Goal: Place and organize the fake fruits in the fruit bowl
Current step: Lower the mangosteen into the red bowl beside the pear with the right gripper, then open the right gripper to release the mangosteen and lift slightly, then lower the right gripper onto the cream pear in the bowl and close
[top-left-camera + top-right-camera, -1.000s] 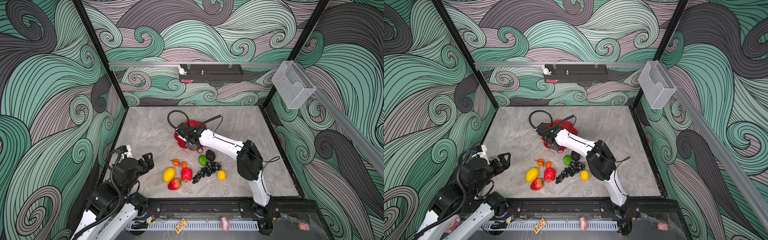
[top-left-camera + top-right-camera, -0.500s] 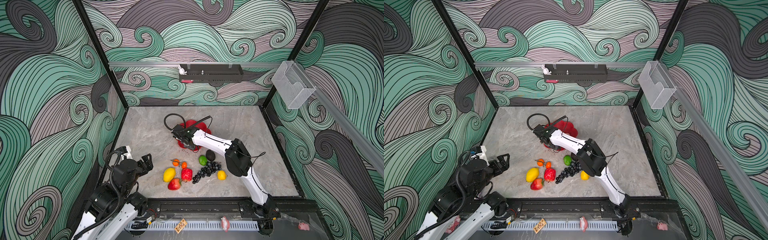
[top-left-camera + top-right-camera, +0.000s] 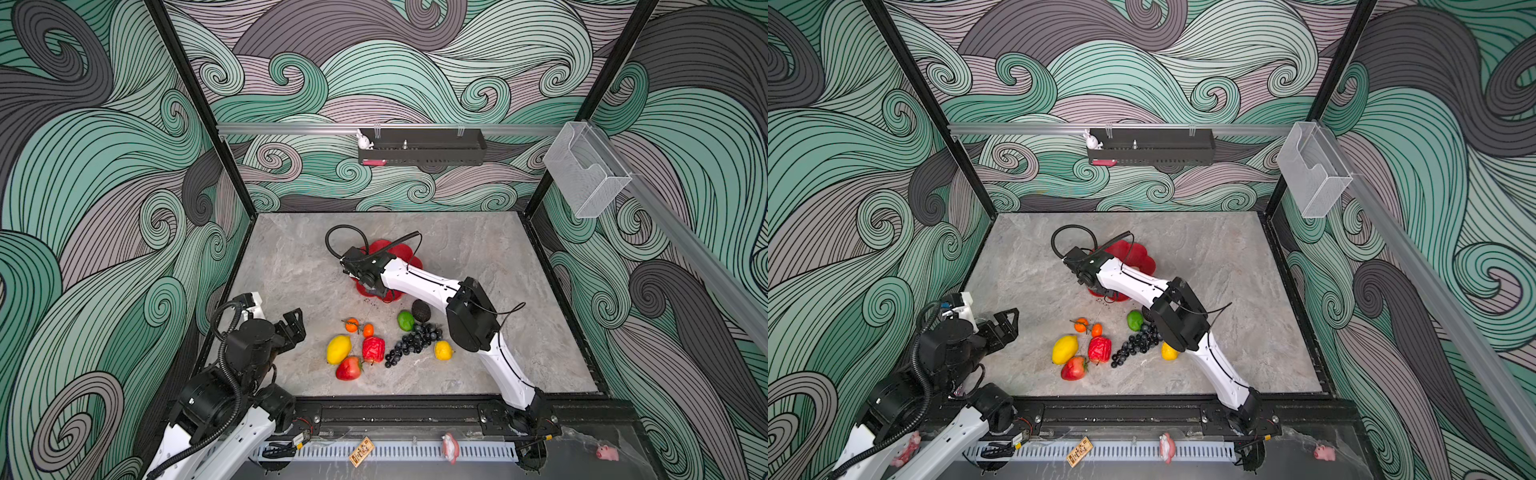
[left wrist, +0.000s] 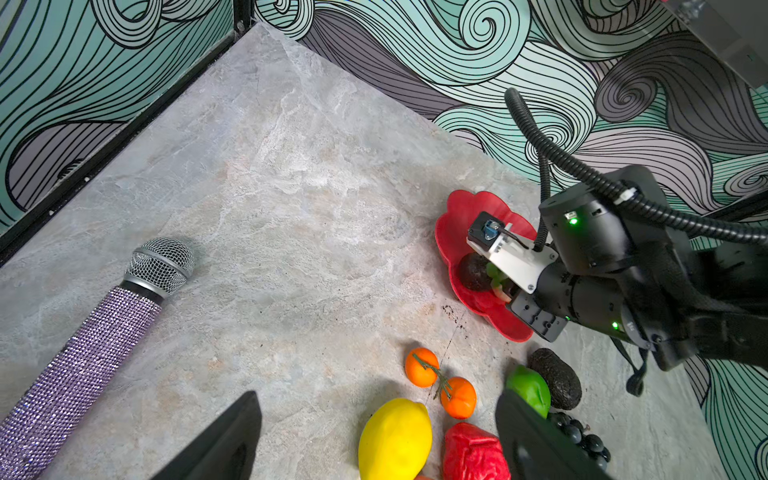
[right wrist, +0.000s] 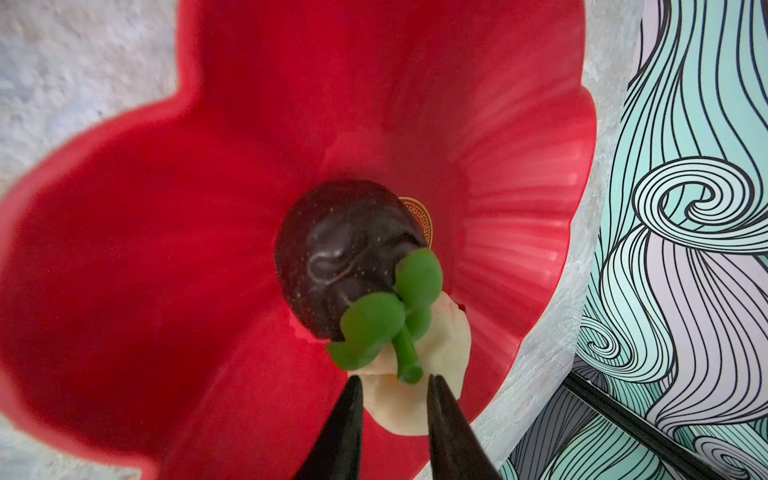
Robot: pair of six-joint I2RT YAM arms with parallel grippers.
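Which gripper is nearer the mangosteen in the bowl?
Right. The right gripper hangs over the bowl, tips just off the green stem of the mangosteen; the left gripper is far off, beyond the loose fruits.

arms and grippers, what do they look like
The right arm and left arm have white links with black joints. Black ribbed cables loop at each wrist. The right gripper and left gripper have black pointed fingers; green lights glow on the right wrist.

**Robot test cell, laboratory type**

Enclosed booth: wave-printed wall panels (image 3: 374,75) between black frame posts (image 3: 201,108), aluminium rail (image 3: 291,129), clear wall bin (image 3: 582,174). Left arm (image 3: 208,399) and right arm (image 3: 419,282) bolted to base rail (image 3: 395,413) fronting stone-look table (image 3: 291,266).
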